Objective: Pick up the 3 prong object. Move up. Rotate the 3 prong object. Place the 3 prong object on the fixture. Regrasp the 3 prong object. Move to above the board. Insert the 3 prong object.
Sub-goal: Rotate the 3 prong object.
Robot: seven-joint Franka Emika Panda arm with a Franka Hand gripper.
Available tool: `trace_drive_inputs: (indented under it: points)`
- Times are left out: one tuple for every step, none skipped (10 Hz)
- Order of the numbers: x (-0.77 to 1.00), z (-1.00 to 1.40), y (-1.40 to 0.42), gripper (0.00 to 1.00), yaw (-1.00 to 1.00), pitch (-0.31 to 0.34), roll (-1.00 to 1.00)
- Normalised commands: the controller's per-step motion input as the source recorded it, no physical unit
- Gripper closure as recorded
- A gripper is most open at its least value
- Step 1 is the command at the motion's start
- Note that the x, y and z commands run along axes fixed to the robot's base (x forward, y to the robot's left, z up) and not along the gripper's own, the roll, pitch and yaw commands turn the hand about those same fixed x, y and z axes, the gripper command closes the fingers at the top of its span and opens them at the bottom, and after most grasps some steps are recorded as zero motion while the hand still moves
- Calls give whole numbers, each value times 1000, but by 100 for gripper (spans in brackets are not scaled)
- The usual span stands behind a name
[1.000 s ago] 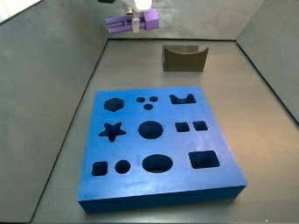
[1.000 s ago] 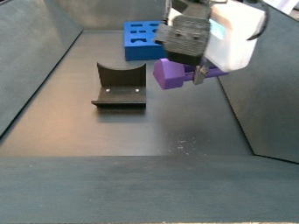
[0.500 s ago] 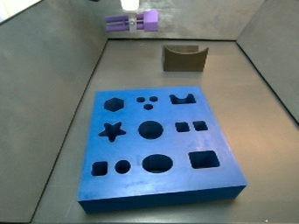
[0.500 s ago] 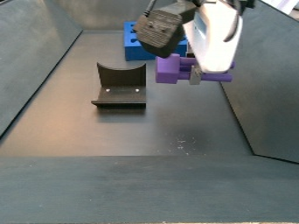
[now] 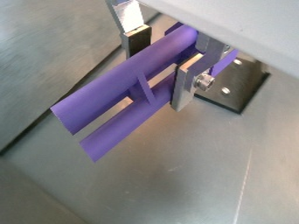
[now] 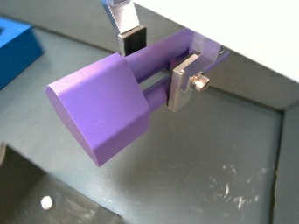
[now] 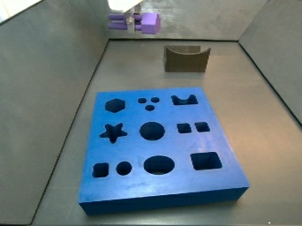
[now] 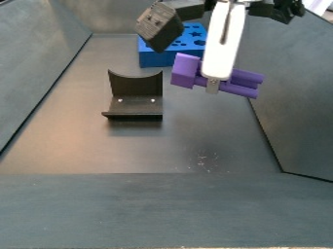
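Observation:
My gripper [image 8: 219, 60] hangs high above the floor, shut on the light-purple 3 prong object [image 8: 215, 80]. In both wrist views the silver fingers [image 5: 187, 80] clamp its middle. Its long prongs [image 5: 117, 114] point one way and its blocky base [image 6: 103, 118] the other. In a side view the object [image 7: 132, 20] lies roughly level at the far end, beyond the fixture [image 7: 185, 59]. The dark fixture [image 8: 134, 97] stands on the floor, lower than the held object and to its side. The blue board [image 7: 177, 146] with shaped cut-outs lies apart from the gripper.
Grey walls close in the floor on both sides in both side views. The board's corner [image 6: 14, 52] shows in a wrist view, and its end [image 8: 151, 53] shows behind the gripper. The fixture's base [image 5: 246, 87] shows behind the fingers.
The wrist has turned with the 3 prong object still clamped, so the gripper body faces a different way. The object has stayed high, near the same spot.

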Motion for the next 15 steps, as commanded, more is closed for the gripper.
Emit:
trace_drive_inputs:
  points:
    - [31,-24,23,100,-1000,-10,-11]
    - [31,-24,23,100,-1000,-10,-12]
    - [31,-24,23,100,-1000,-11,-12]
    - [31,-24,23,100,-1000,-12,-13]
    - [30,-24,23,100,-1000,-12,-14]
    - [30,-24,23,100,-1000,-13,-15]
    - [30,-24,23,100,-1000,-14,-16]
    - [30,-24,23,100,-1000,-16,-18]
    - [30,-24,23,100,-1000,-17,-19]
    - [30,-24,23,100,-1000,-19,-21]
    - [30,-24,23,100,-1000,-21,-23]
    - [30,-24,23,100,-1000,-24,-27]
    - [30,-24,23,100,-1000,-26,-30]
    - [29,-24,23,100,-1000,-31,-36]
    - [29,-25,23,100,-1000,-39,-45]
